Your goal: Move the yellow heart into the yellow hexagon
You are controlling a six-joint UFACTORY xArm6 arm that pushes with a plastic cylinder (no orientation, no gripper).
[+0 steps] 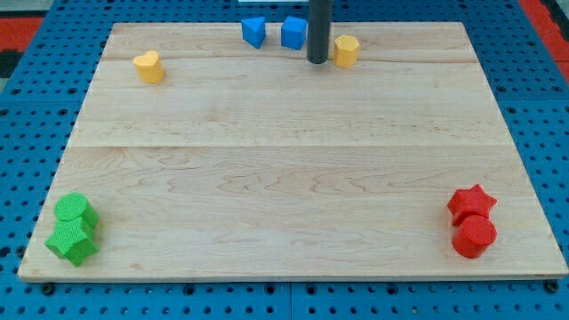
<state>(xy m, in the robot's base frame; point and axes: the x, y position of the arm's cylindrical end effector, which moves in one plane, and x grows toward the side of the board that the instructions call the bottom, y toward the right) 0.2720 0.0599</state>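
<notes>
Yellow heart is the thing to move, and it sits near the view's top left corner of the wooden board, all by itself and far from everything else.

Going from big to small, the board comes first. It is a big pale wood board lying on a blue table full of little holes.

Next is my rod, dark and straight, coming down from the view's top. My tip rests on the board just beside the yellow hexagon, on its left in the view. I cannot tell if they touch. My tip has no claws, so it holds nothing, and it is well apart from the heart.

At the view's bottom left are 2 green blocks, a green round block and a green star, touching each other.

At the view's bottom right are 2 red blocks, a red star on top in the view and a red round block below it, touching.

At the view's top are 2 blue blocks, close together, just left of my rod. They are a triangle on the left and a cube on the right.
</notes>
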